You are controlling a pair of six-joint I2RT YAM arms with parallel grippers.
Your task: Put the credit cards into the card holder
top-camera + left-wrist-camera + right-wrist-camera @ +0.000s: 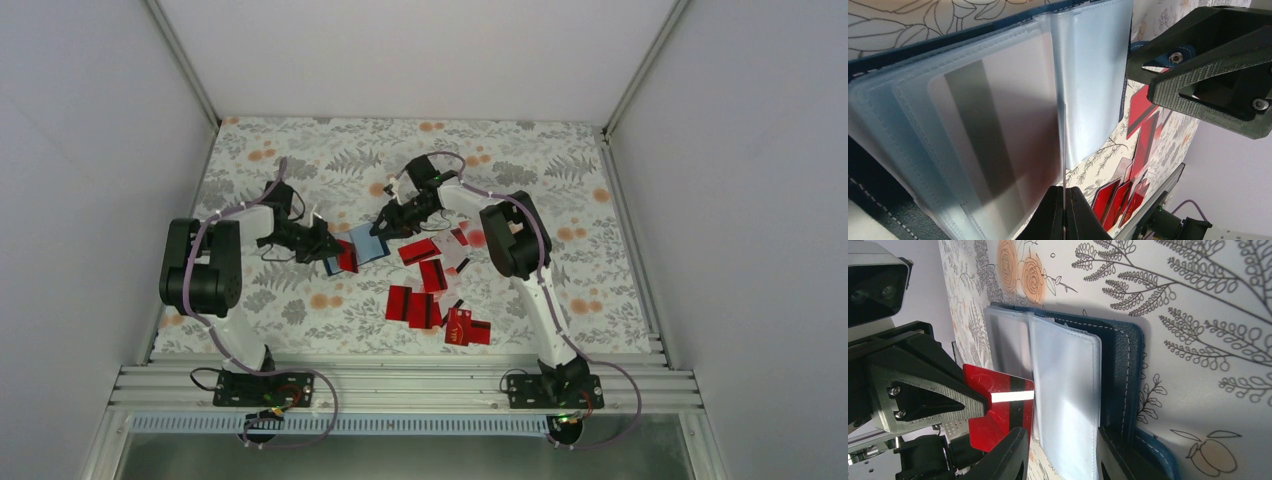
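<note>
The card holder [368, 243] lies open at table centre, with a navy cover [1120, 370] and clear sleeves [998, 115]. My left gripper [322, 240] is shut on a red card with a black stripe [998, 405], seen edge-on in the left wrist view [1064, 145]. The card's front edge is at the open side of a sleeve. My right gripper [385, 222] is open. Its jaws straddle a clear sleeve [1063, 390], and one finger [1118, 455] rests by the cover's edge. Several loose red cards [425, 290] lie to the right of the holder.
The two grippers face each other closely over the holder; the right one's fingers [1218, 40] fill the left wrist view's upper right. More red and white cards [465, 328] lie near the table's front edge. A metal rail [400, 385] runs along the front.
</note>
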